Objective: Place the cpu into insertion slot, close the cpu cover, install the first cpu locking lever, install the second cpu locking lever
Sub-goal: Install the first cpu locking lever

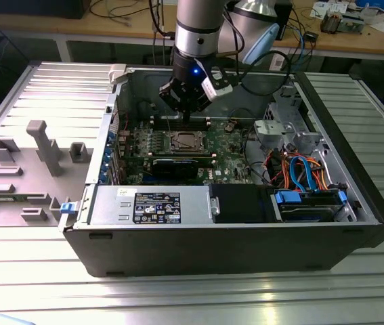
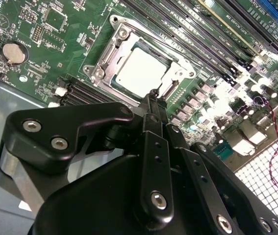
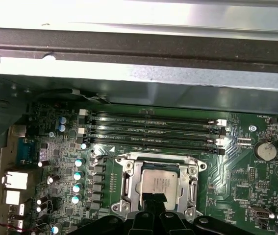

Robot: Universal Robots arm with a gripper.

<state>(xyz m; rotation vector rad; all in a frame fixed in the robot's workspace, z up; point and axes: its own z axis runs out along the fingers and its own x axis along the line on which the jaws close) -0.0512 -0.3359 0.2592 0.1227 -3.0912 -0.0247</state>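
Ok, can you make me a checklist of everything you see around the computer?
Surface: ribbed metal table under an open computer case.
Job's things: cpu lies in the insertion slot; cpu cover frames it, seemingly down.
Clutter: grey plastic blocks on the table, exterior view's left.
Grippers: gripper shut, tip by the slot's edge; contact unclear.
Cables: orange and blue cables in the case, exterior view's right.
Surroundings: wooden workbench behind.

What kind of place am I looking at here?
Probably a robotics lab or workshop: an open computer case sits on a ribbed metal table, a robot arm reaches into it over the motherboard, and a cluttered wooden workbench with cables stands behind.
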